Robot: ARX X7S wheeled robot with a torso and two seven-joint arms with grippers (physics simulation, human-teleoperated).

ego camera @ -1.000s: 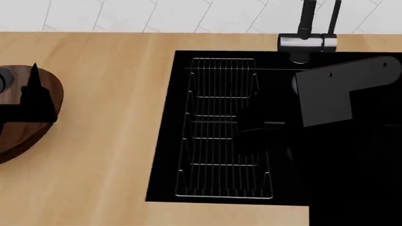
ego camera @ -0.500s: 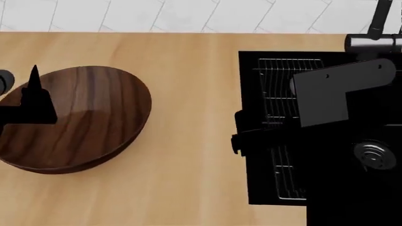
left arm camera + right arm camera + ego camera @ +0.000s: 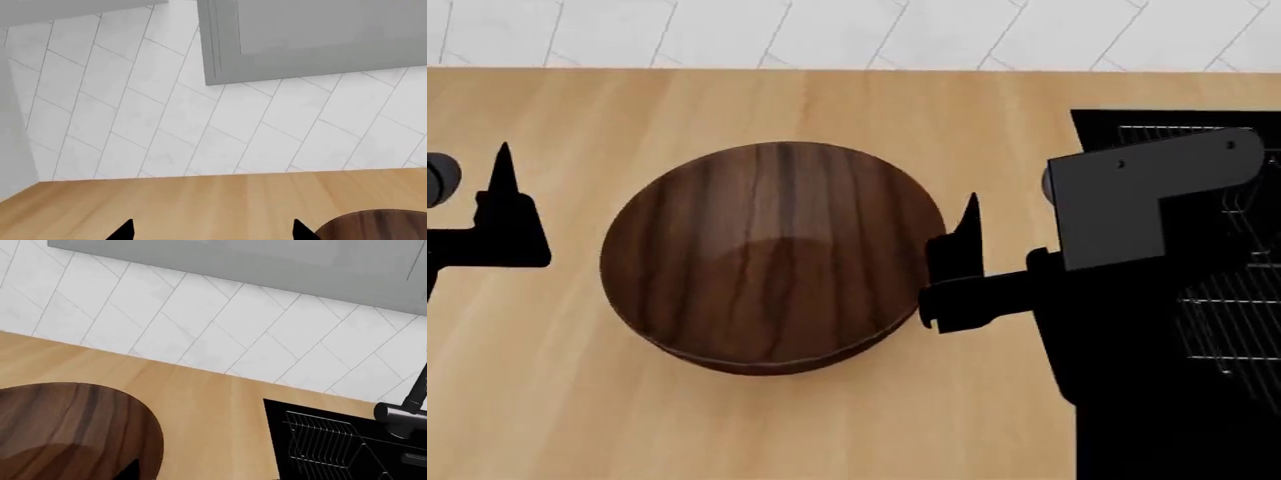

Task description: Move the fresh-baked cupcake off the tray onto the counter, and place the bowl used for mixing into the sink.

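Note:
The dark-brown wooden bowl (image 3: 771,258) sits upright and empty on the light wood counter (image 3: 827,110), in the middle of the head view. My left gripper (image 3: 502,205) hovers to its left, open and empty; its fingertips (image 3: 125,231) show wide apart in the left wrist view, with the bowl's rim (image 3: 380,225) beside them. My right gripper (image 3: 965,250) is open by the bowl's right rim, over the counter; the bowl (image 3: 67,430) fills the near corner of its wrist view. The black sink (image 3: 1228,215) lies at the right. The cupcake and tray are out of view.
A wire rack (image 3: 1234,300) lies in the sink, also seen in the right wrist view (image 3: 327,445), with the dark faucet (image 3: 407,412) behind it. A white tiled wall (image 3: 827,30) backs the counter. A grey cabinet (image 3: 313,40) hangs above.
The head view has swung left: the bowl slid from the left edge to the middle and the sink moved to the far right. Both arms keep their places in the view.

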